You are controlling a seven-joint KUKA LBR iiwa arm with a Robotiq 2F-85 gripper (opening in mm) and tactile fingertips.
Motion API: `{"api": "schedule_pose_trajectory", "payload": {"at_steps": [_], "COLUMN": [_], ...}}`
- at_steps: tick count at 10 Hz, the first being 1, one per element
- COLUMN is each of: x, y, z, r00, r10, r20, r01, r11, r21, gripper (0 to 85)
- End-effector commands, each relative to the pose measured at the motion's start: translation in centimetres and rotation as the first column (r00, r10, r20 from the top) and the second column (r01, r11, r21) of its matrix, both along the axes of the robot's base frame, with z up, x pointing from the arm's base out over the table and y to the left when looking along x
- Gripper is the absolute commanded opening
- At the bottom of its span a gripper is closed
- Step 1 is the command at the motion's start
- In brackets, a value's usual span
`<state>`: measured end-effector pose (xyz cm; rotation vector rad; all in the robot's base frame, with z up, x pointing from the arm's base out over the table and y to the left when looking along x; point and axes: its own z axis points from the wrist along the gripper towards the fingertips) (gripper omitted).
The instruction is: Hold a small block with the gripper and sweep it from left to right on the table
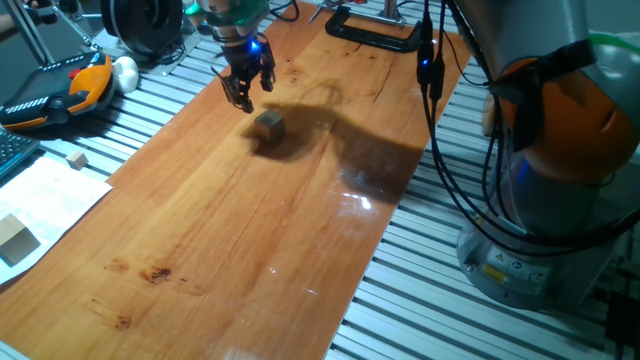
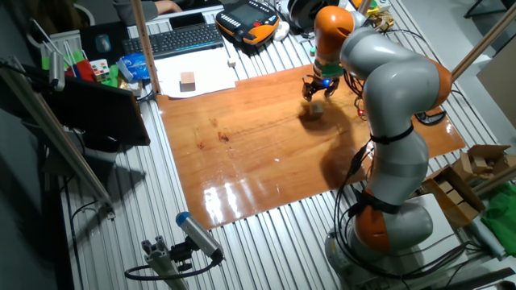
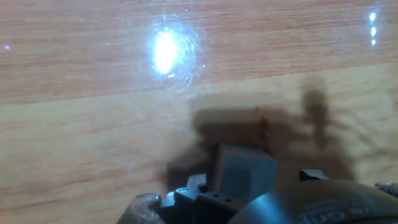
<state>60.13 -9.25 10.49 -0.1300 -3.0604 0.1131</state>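
Observation:
The small block (image 1: 270, 124) is a light-tan cube lying free on the table (image 1: 230, 230), in the shadow of the arm. My black gripper (image 1: 246, 90), with its blue light, hangs just above the board, a little behind and to the left of the block. Its fingers are spread open with nothing between them. From the other fixed view the gripper (image 2: 315, 89) sits just beyond the small block (image 2: 317, 106). The hand view shows the small block (image 3: 244, 171) close at the bottom edge, with a fingertip (image 3: 194, 185) dark beside it.
A black clamp (image 1: 375, 35) grips the board's far end. An orange and black pendant (image 1: 60, 90) lies at the left. A larger pale block (image 1: 15, 240) rests on white paper, and a tiny cube (image 1: 77, 160) sits on the slats. The robot base (image 1: 560, 160) and cables (image 1: 435, 110) stand at the right.

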Motion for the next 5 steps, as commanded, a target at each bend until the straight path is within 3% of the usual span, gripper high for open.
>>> {"api": "schedule_pose_trajectory", "payload": {"at_steps": [1, 5], "x": [0.03, 0.0], "y": [-0.1, -0.5], "z": [-0.4, -2.3], "r00": [1.0, 0.999], "r10": [-0.001, -0.011], "r20": [0.006, 0.044], "r01": [0.001, 0.011], "r11": [1.0, 1.0], "r21": [0.0, 0.009], "gripper": [74.3, 74.0]}}
